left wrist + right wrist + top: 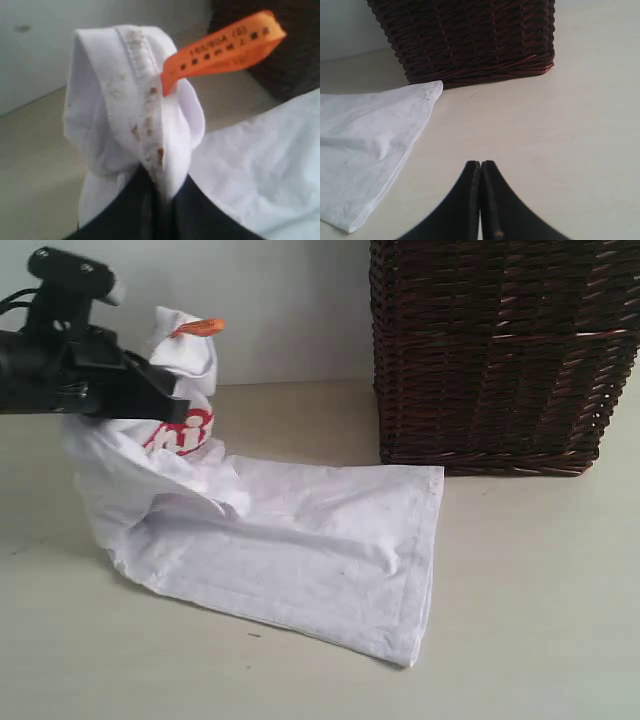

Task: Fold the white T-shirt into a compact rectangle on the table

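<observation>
The white T-shirt (300, 550) lies with its lower part spread on the table (530, 620), hem toward the right. Its collar end is lifted at the left, red-outlined lettering (185, 432) showing below the black arm. My left gripper (178, 400) is shut on the bunched collar (145, 125), from which an orange size tag (220, 50) sticks out. My right gripper (480, 165) is shut and holds nothing, hovering over bare table to the right of the shirt's hem corner (432, 90). The right arm does not show in the exterior view.
A dark brown wicker basket (500, 350) stands at the back right, its base just behind the shirt's far hem corner. A pale wall (290, 300) runs behind the table.
</observation>
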Robot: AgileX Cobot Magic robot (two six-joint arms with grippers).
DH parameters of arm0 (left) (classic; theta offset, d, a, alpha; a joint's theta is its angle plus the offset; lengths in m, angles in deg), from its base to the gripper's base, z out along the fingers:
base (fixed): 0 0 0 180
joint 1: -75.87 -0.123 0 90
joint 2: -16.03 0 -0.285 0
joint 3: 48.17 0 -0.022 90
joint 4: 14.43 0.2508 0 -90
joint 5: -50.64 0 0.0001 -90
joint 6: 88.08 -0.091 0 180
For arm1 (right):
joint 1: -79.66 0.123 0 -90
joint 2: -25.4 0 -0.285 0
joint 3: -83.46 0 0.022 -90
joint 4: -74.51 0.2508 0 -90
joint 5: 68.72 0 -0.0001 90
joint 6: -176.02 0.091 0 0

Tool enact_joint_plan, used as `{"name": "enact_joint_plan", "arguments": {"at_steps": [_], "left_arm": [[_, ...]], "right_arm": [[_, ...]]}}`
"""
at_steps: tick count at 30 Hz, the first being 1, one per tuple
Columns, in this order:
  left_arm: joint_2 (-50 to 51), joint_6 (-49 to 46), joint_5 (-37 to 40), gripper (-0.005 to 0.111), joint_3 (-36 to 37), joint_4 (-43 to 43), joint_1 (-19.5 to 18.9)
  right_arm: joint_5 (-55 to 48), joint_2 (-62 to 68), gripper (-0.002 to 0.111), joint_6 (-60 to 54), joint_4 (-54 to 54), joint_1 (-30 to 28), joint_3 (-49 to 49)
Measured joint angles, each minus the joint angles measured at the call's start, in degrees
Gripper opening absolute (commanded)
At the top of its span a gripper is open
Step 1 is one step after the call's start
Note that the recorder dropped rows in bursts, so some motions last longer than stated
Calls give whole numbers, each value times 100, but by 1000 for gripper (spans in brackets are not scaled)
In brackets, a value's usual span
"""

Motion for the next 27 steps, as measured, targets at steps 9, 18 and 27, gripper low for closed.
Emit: {"name": "enact_joint_plan", "arguments": {"at_steps": [9,18,27], "left_arm": [[838,0,-117,0,-159,0,1524],[1450,168,24,0,-746,-23,2321],[1966,178,641,17,-1188,-23,2517]], "right_arm": [[0,0,0,0,0,0,0],[0,0,0,0,0,0,0],[0,0,0,0,0,0,0]]}}
